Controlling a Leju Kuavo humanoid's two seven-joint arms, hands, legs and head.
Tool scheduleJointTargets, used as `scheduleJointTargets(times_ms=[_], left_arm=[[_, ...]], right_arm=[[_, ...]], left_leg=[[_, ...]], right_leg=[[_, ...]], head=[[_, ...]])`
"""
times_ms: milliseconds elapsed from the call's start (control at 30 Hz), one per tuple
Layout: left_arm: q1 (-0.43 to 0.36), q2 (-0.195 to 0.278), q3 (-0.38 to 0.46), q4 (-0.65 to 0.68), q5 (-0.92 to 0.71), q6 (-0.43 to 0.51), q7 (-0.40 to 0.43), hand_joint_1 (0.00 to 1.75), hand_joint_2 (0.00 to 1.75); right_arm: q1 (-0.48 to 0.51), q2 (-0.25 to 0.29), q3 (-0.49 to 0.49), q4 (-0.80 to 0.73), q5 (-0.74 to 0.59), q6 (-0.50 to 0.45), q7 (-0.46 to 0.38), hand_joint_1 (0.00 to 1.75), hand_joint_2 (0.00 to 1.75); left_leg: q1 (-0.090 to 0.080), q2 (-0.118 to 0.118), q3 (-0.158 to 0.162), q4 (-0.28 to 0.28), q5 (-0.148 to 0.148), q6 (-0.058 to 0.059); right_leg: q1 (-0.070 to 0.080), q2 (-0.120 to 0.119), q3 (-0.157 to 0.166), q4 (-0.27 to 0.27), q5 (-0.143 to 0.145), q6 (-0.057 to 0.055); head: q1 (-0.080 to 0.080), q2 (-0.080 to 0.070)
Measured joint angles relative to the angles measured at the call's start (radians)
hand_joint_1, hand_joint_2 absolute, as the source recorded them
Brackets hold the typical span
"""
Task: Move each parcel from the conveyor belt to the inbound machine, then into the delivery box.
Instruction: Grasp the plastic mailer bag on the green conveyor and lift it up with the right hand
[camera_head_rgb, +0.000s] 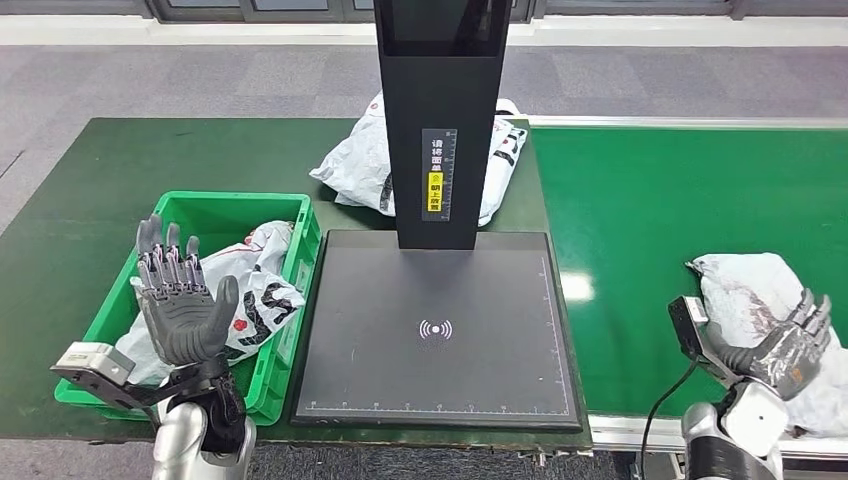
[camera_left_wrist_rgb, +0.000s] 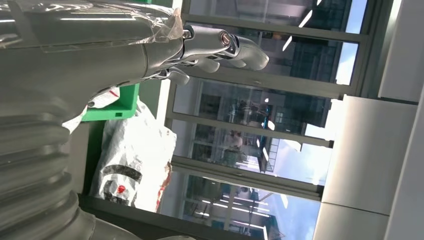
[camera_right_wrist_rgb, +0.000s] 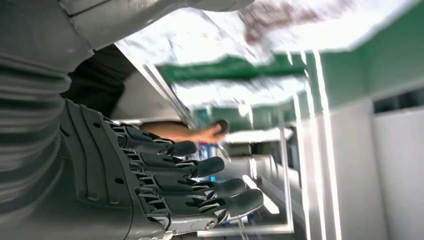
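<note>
Nearest, the left hand (camera_head_rgb: 185, 305) is raised palm-up over the green box (camera_head_rgb: 300, 215), fingers spread and holding nothing. The right hand (camera_head_rgb: 790, 350) is laid on a white parcel (camera_head_rgb: 745, 285) at the belt's (camera_head_rgb: 650, 200) near edge; it is not gripped. In the right wrist view the fingers (camera_right_wrist_rgb: 200, 167) are seen straight and side by side, and a person's hand (camera_right_wrist_rgb: 200, 134) shows, blurred. The scanner plate (camera_head_rgb: 435, 330) lies bare between box and belt. One parcel (camera_head_rgb: 260, 290) lies in the box; another (camera_head_rgb: 360, 165) sits behind the black post (camera_head_rgb: 440, 120).
</note>
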Motion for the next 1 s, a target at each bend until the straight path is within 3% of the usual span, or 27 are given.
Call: scheduleJointTargets(times_ms=[300, 567, 700, 1000], left_arm=[[0.016, 0.000, 0.004, -0.010, 0.001, -0.001, 0.002, 0.00, 1.75], [0.035, 0.002, 0.004, -0.010, -0.002, 0.031, -0.008, 0.00, 1.75], [0.043, 0.002, 0.004, -0.010, -0.005, 0.034, -0.009, 0.00, 1.75], [0.059, 0.001, 0.004, -0.023, -0.022, 0.041, -0.010, 0.00, 1.75]], right_arm=[[-0.036, -0.032, -0.063, 0.189, -0.004, 0.004, 0.047, 0.00, 1.75], [-0.055, -0.065, -0.017, 0.339, -0.059, 0.030, 0.124, 0.00, 1.75], [-0.074, -0.074, -0.011, 0.388, -0.050, 0.066, 0.125, 1.75, 1.75], [-0.101, -0.080, -0.011, 0.431, -0.010, 0.186, 0.106, 1.75, 1.75]], left_leg=[[0.000, 0.000, 0.000, 0.000, 0.000, 0.000], [0.000, 0.000, 0.000, 0.000, 0.000, 0.000], [0.000, 0.000, 0.000, 0.000, 0.000, 0.000], [0.000, 0.001, 0.000, 0.000, 0.000, 0.000]], right_leg=[[0.000, 0.000, 0.000, 0.000, 0.000, 0.000], [0.000, 0.000, 0.000, 0.000, 0.000, 0.000], [0.000, 0.000, 0.000, 0.000, 0.000, 0.000], [0.000, 0.001, 0.000, 0.000, 0.000, 0.000]], head=[[0.000, 0.000], [0.000, 0.000], [0.000, 0.000], [0.000, 0.000]])
